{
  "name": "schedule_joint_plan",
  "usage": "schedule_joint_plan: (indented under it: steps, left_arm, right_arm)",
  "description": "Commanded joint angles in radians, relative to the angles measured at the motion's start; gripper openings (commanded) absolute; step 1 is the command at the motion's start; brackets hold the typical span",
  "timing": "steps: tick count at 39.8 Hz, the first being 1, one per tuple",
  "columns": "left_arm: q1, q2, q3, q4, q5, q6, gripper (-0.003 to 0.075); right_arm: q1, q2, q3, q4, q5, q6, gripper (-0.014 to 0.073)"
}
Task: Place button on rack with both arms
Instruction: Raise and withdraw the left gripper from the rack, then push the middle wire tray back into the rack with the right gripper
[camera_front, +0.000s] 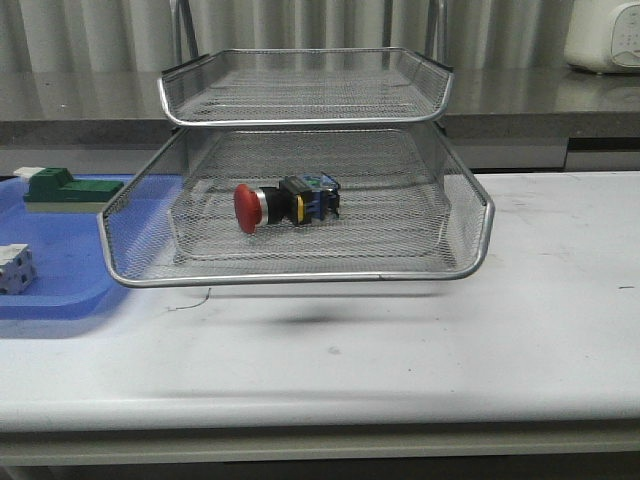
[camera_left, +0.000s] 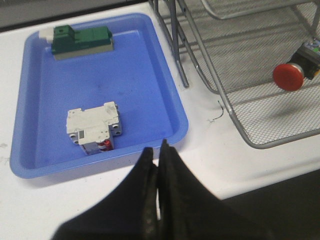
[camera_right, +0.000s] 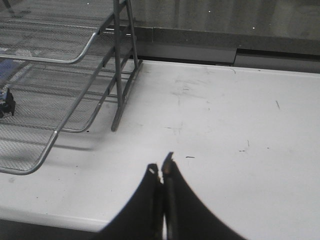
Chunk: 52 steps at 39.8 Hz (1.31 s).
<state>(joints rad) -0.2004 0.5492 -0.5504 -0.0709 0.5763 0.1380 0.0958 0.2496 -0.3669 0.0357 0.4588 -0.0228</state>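
The button (camera_front: 285, 204), with its red cap, black and yellow collar and blue-black rear block, lies on its side on the middle tier of the wire rack (camera_front: 300, 275). It also shows in the left wrist view (camera_left: 292, 72), and only its dark rear end shows in the right wrist view (camera_right: 7, 103). My left gripper (camera_left: 155, 150) is shut and empty, over the table's front edge beside the blue tray. My right gripper (camera_right: 161, 167) is shut and empty, over bare table to the right of the rack (camera_right: 75, 55). Neither arm shows in the front view.
A flat blue tray (camera_front: 60, 295) lies left of the rack and holds a green-and-beige block (camera_front: 70, 190) and a small white block (camera_front: 14, 268). Both show in the left wrist view: the green block (camera_left: 82, 41), the white block (camera_left: 94, 126). A grey counter runs behind.
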Motion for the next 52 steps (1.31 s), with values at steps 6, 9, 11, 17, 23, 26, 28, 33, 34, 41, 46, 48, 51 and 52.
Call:
schedule_joint_plan:
  steps: [6, 9, 11, 17, 23, 26, 28, 33, 34, 41, 46, 48, 51, 52]
  left_arm:
    - [0.003, -0.297, 0.100, -0.013, -0.109, -0.010, -0.0019]
    - [0.003, -0.396, 0.121, -0.013, -0.112, -0.010, -0.0019]
    - [0.003, -0.444, 0.131, -0.013, -0.112, -0.010, -0.0019]
    - [0.003, -0.526, 0.141, -0.013, -0.118, -0.010, -0.0019]
    - [0.003, -0.528, 0.141, -0.013, -0.121, -0.010, -0.0019]
    - [0.003, -0.528, 0.141, -0.013, -0.121, -0.010, -0.0019]
    - [0.003, -0.528, 0.141, -0.013, -0.121, -0.010, -0.0019]
    - [0.003, -0.528, 0.141, -0.013, -0.121, -0.010, -0.0019]
    - [0.003, -0.528, 0.141, -0.013, -0.121, -0.010, -0.0019]
    - [0.003, -0.528, 0.141, -0.013, -0.121, -0.010, -0.0019]
    - [0.003, -0.528, 0.141, -0.013, -0.121, -0.010, -0.0019]
    - [0.003, -0.528, 0.141, -0.013, -0.121, -0.010, -0.0019]
    - [0.003, -0.528, 0.141, -0.013, -0.121, -0.010, -0.0019]
    - [0.003, -0.528, 0.141, -0.013, -0.121, -0.010, -0.0019]
  right_arm:
    - [0.003, 0.009, -0.023, -0.002, -0.076, -0.002, -0.0060]
    - [0.003, 0.009, -0.023, -0.002, -0.076, -0.002, -0.0060]
    - [0.003, 0.009, -0.023, -0.002, -0.076, -0.002, -0.0060]
    - [0.003, 0.009, -0.023, -0.002, -0.076, -0.002, -0.0060]
    - [0.003, 0.009, -0.023, -0.002, -0.076, -0.002, -0.0060]
    - [0.003, 0.009, -0.023, -0.002, -0.076, -0.002, -0.0060]
    - [0.003, 0.009, -0.023, -0.002, -0.076, -0.002, -0.0060]
    - [0.003, 0.009, -0.023, -0.001, -0.082, -0.002, -0.0060]
    - [0.003, 0.009, -0.021, -0.001, -0.088, -0.002, -0.0060]
    - [0.003, 0.057, -0.018, -0.001, -0.182, -0.003, -0.0060]
    - [0.005, 0.210, -0.024, -0.001, -0.272, -0.003, -0.0060]
    - [0.014, 0.287, -0.035, -0.001, -0.304, -0.003, -0.0060]
    - [0.046, 0.379, -0.066, -0.001, -0.344, -0.003, -0.0060]
    - [0.068, 0.414, -0.076, -0.001, -0.354, -0.003, -0.0060]
